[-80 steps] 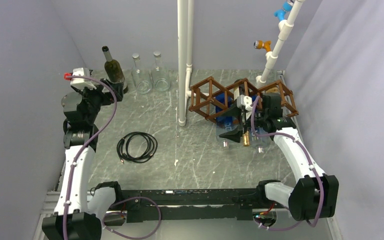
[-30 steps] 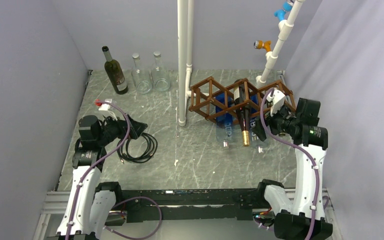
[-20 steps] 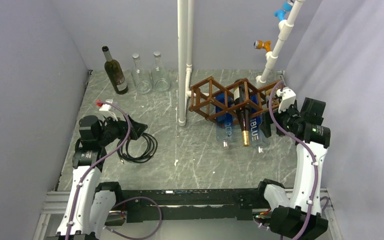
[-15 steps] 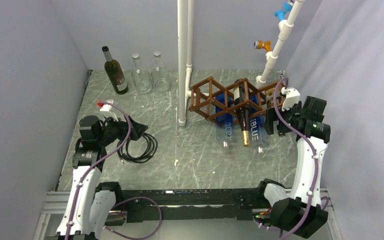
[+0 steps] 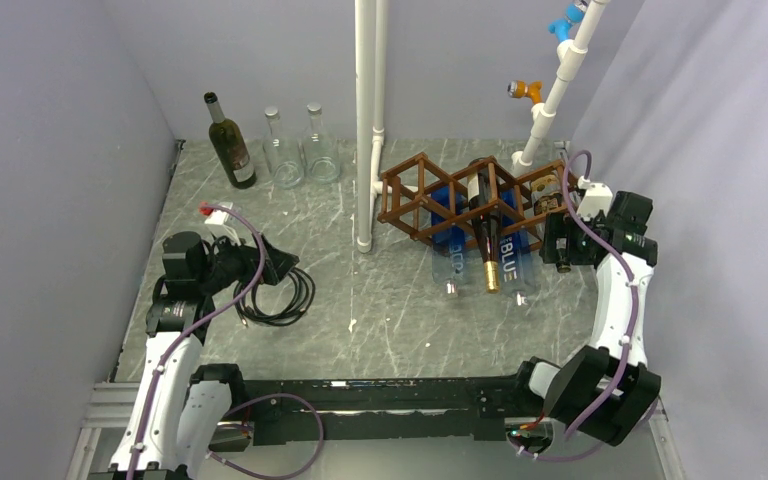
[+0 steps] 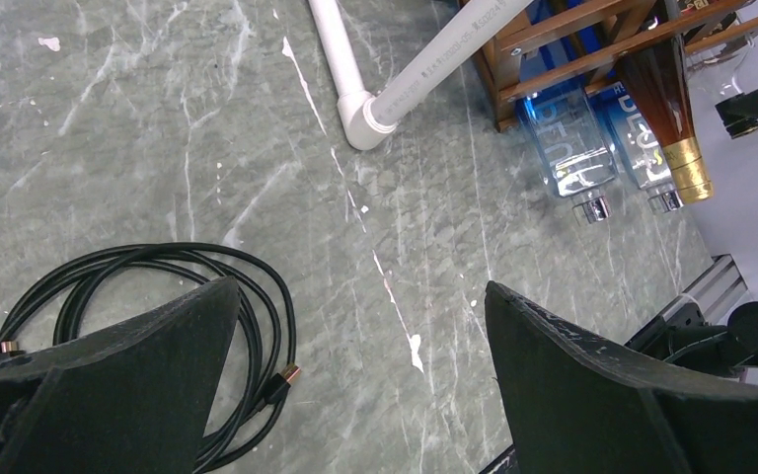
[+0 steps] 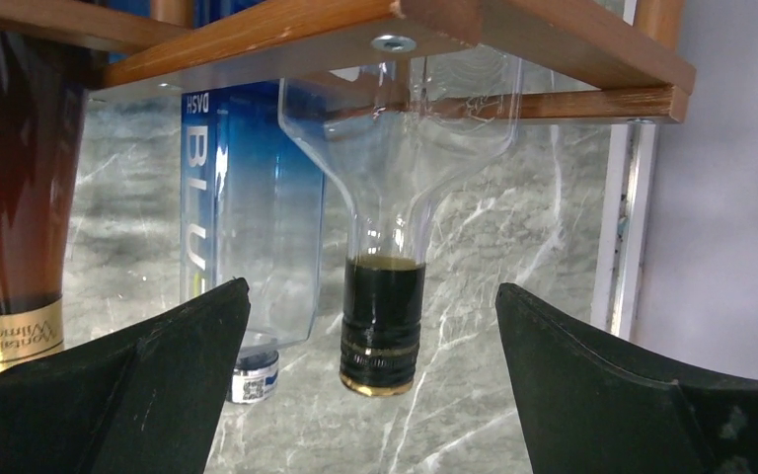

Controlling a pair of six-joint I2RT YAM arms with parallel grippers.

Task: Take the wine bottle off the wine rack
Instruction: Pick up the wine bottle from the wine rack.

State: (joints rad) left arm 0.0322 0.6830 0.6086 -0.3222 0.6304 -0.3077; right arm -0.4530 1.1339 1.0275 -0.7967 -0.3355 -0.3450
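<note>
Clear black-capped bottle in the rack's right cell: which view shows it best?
Right wrist: the clear bottle hangs centred, neck and cap sharp, under the wine rack. Top external shows a small glimpse; left wrist, almost nothing.

Smooth, satin-finished brown wood forms the wine rack [image 7: 286, 44], above a glossy clear glass bottle [image 7: 395, 148] and an amber glass bottle [image 7: 10, 168] collared in shiny gold foil [image 7: 12, 336]. The grey, veined, stone-look table [image 6: 158, 128] appears matt; the white pipe [image 6: 341, 69] is smooth plastic.
</note>
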